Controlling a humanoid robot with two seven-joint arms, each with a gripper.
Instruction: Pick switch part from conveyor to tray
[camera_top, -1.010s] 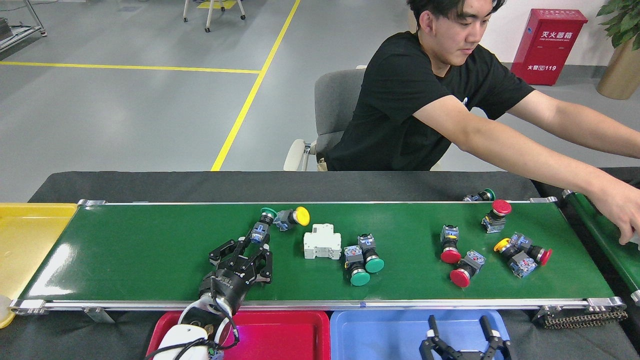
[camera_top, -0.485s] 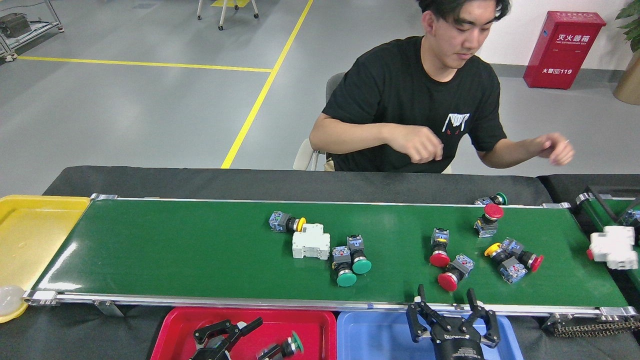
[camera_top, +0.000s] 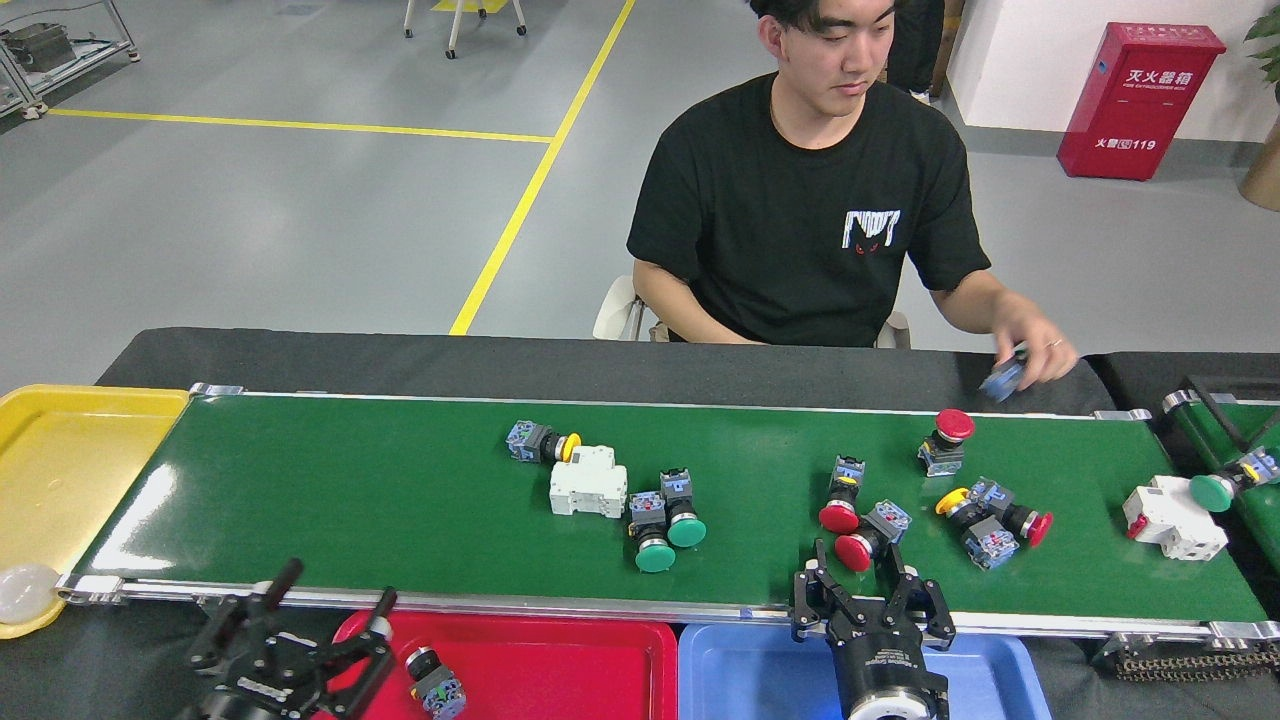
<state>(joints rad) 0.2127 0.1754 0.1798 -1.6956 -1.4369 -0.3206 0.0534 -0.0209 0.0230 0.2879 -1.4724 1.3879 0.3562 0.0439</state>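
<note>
While both pincers gape empty, red switches (camera_top: 850, 520) lie on the conveyor (camera_top: 400, 500).

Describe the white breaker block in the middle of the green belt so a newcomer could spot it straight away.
Start at the long green conveyor and look just left of its middle. There the white breaker block lies flat, with a yellow-capped switch against its far left corner and two green-capped switches at its right. It is boxy and plain white, with no coloured button cap.

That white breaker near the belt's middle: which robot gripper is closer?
Right, narrowly. The right gripper is at the near rail, right of the breaker; the left gripper hangs higher, at the red tray's left edge.
</note>
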